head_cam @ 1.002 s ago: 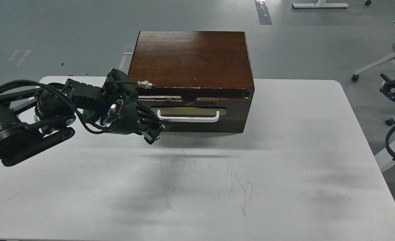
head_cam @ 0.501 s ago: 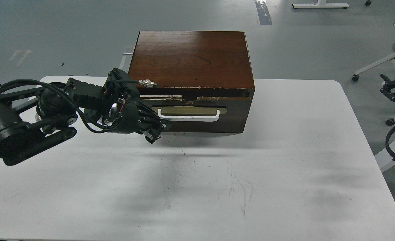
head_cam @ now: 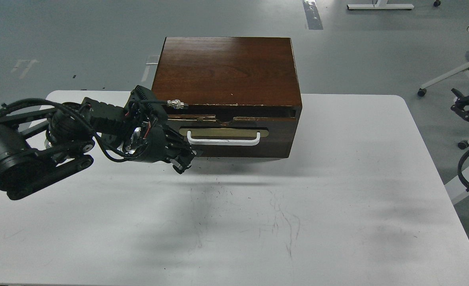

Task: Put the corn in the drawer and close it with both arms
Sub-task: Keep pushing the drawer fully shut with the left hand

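Note:
The drawer sits in the dark brown wooden box at the table's back middle. It has a chipped front, a brass plate and a white bar handle. It is almost fully in, with only a thin gap along its top edge. The corn is not in view. My left gripper is against the left end of the drawer front, just left of the handle, its fingers together and holding nothing. My right gripper is small at the right edge, off the table; its fingers cannot be told apart.
The white table is scuffed with dark marks in front of the box. A black cable loops at the right edge. White wheeled frames stand on the grey floor at the back right.
The drawer has hardly moved, and the pale strip above its front has narrowed. My left gripper has moved only slightly. The right gripper has stayed put.

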You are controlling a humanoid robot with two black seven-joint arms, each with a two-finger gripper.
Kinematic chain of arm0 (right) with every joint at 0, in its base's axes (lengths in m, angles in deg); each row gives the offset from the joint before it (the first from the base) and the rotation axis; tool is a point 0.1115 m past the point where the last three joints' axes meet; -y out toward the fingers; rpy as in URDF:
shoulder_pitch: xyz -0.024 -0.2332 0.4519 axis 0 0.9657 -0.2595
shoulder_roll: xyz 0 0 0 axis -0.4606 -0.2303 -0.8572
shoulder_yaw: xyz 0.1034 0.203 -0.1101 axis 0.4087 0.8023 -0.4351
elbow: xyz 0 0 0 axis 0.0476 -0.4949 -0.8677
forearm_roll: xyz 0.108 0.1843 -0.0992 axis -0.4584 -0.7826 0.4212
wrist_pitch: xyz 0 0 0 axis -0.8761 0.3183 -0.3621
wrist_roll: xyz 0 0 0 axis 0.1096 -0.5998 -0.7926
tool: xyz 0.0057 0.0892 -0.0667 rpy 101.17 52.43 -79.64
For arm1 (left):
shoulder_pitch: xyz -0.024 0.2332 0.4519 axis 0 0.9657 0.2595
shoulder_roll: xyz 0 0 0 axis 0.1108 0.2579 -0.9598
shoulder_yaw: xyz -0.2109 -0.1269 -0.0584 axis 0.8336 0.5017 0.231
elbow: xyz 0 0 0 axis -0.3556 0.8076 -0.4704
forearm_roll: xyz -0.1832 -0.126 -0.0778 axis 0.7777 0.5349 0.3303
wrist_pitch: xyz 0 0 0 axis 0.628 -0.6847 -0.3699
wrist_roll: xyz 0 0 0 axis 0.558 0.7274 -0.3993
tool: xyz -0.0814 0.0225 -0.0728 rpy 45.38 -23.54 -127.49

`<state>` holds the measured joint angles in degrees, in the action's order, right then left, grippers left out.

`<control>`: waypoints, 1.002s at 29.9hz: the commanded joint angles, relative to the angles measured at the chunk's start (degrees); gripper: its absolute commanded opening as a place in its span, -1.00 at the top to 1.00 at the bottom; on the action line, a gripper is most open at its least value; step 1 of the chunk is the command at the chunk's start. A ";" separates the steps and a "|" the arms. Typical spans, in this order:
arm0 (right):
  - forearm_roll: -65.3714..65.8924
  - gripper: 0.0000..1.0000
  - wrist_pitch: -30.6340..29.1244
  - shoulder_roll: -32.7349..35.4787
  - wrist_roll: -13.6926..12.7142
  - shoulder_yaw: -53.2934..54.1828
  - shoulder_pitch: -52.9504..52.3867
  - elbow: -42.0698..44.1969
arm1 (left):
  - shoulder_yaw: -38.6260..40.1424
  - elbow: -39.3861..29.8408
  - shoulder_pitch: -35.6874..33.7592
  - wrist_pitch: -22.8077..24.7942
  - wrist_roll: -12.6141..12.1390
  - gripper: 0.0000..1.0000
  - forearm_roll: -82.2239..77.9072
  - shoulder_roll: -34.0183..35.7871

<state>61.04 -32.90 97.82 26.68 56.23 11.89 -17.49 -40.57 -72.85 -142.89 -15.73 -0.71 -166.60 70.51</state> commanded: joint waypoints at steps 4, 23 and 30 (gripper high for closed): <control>0.03 -1.00 0.00 0.01 -0.02 -0.08 -0.03 0.08 | 0.78 -0.06 -0.34 0.01 0.01 1.00 0.17 -0.44; 0.12 -1.00 0.00 0.01 -0.02 -0.08 -0.03 0.00 | 0.87 1.61 -0.51 -0.30 -0.25 1.00 0.44 -0.88; 0.12 -1.00 0.00 0.01 -0.02 -0.25 0.05 1.49 | 0.87 5.65 -0.87 -1.09 -0.17 1.00 2.72 -2.02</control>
<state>61.16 -32.89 97.79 26.66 56.00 11.87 -17.03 -39.70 -68.39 -143.56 -16.28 -0.95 -164.31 68.65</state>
